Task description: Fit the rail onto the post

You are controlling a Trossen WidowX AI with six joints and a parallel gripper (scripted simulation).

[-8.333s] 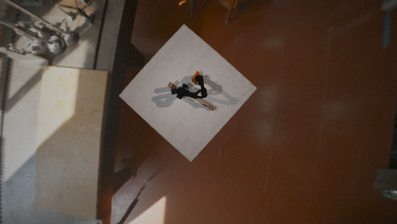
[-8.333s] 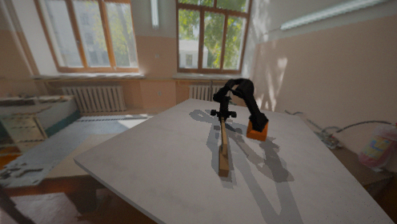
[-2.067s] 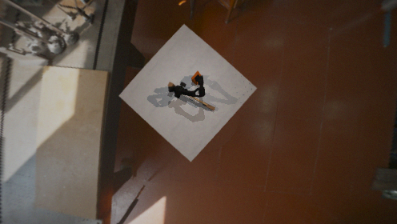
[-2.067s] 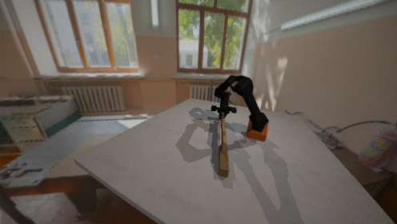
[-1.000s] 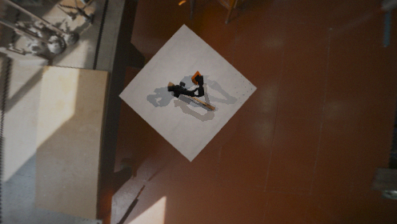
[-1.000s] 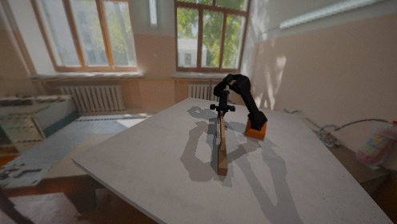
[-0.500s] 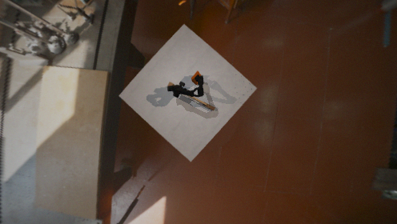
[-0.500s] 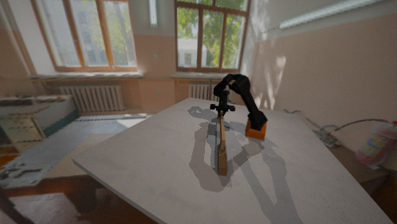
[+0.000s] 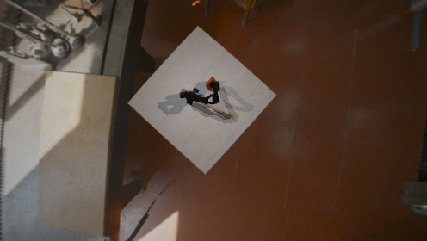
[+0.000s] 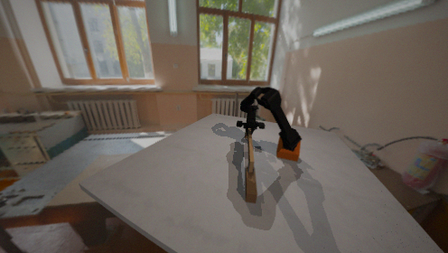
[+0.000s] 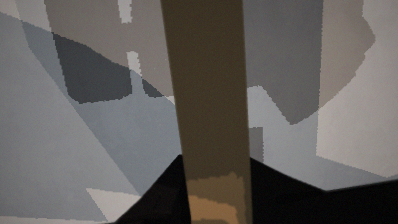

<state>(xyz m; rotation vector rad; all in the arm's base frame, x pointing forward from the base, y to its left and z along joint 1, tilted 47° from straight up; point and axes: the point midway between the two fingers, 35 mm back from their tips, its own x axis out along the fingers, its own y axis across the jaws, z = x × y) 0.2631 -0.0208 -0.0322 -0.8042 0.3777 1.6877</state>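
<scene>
1. Lifting step is in hand, I judge: the hand [image 10: 248, 129] is closed on the rail [image 10: 250, 155], whose gripped end is raised above the counter [image 10: 181, 181].
2. Next move needs the holes lined up with the pegs (post not distinguishable).
3. Exterior view shows the rail's slope; wrist view shows only its face.

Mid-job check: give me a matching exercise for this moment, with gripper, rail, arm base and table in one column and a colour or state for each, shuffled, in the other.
Things:
1. gripper
2. rail
3. arm base
4. table

States or colours:
A. orange
B. white-grey top
C. shut on the wood
D. one end raised, other end low

Pairs: 1-C, 2-D, 3-A, 4-B
</scene>
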